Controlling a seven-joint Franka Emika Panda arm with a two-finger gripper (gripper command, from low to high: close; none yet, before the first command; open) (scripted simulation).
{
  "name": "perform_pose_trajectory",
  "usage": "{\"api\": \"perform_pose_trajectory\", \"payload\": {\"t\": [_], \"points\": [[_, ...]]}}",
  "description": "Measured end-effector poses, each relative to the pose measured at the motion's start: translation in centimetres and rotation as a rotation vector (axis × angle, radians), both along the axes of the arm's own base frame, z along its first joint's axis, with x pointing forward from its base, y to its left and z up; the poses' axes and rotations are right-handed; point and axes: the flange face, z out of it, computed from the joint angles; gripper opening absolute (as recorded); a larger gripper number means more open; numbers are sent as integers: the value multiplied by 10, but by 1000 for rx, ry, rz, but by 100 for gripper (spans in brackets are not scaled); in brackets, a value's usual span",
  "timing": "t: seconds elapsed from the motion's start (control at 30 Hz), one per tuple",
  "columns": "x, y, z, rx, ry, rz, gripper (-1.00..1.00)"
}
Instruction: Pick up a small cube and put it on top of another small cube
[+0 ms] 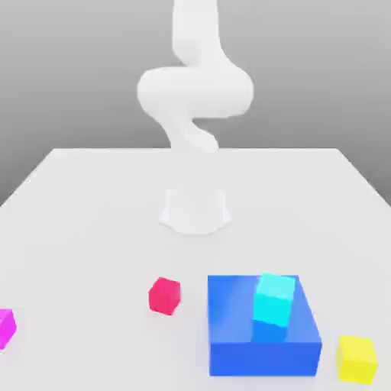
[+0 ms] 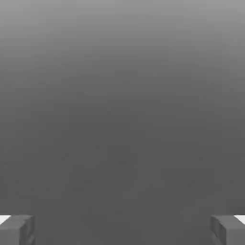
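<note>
The small yellow cube (image 1: 357,359) sits on the white table (image 1: 92,221), just beside the big blue block (image 1: 263,327), on the exterior view's right. The white robot arm (image 1: 195,99) stands well behind the block. A cyan cube (image 1: 273,299) rests on top of the block. A red cube (image 1: 164,295) lies near the block's other side, and a pink cube (image 1: 6,327) is far past it. The gripper (image 2: 122,229) holds nothing, its fingers (image 2: 16,229) spread wide apart.

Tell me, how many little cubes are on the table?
4. A yellow cube at the exterior view's right, a cyan cube on the big blue block, a red cube beside it, and a magenta cube at the left edge, partly cut off.
</note>
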Motion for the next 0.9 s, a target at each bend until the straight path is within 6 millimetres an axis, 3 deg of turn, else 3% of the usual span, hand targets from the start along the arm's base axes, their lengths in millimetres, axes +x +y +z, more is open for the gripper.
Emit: {"api": "perform_pose_trajectory", "payload": {"t": [0.2, 0.43, 0.53, 0.67, 0.9], "points": [[67, 47, -87, -92, 144, 256, 0], [110, 113, -202, -206, 294, 549, 0], [117, 143, -255, -259, 354, 676, 0], [112, 188, -327, -337, 429, 863, 0], [87, 229, -454, -474, 561, 1143, 0]]}}
